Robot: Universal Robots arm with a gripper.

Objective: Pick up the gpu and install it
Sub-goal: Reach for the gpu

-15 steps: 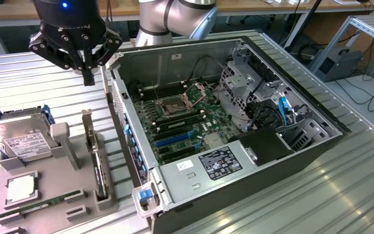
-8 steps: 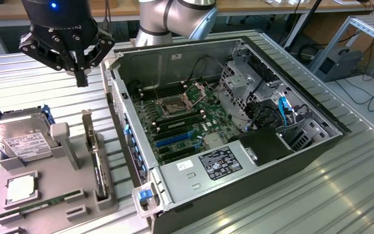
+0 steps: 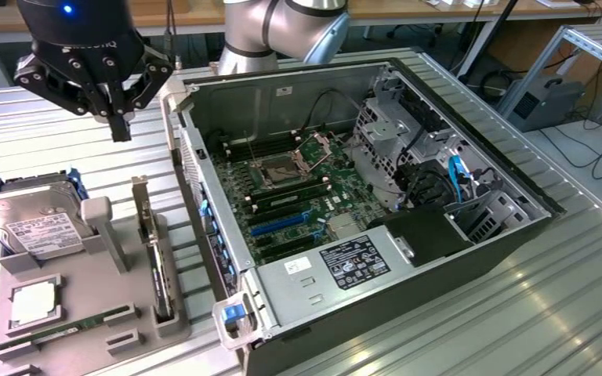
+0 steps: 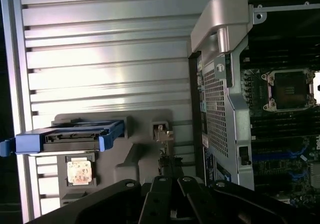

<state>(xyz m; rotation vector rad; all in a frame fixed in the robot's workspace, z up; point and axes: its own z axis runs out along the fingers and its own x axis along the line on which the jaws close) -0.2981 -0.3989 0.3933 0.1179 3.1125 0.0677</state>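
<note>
In the approach step, the gripper [image 3: 120,128], shut and empty, hovers above the upright gpu [image 3: 153,254]; grasping calls for parted jaws astride it.

Beside the open computer case [image 3: 280,90], the gpu [image 3: 154,247] stands edgewise in a grey holder [image 3: 103,317]; the closed gripper [image 3: 120,131] hangs nearby.
</note>
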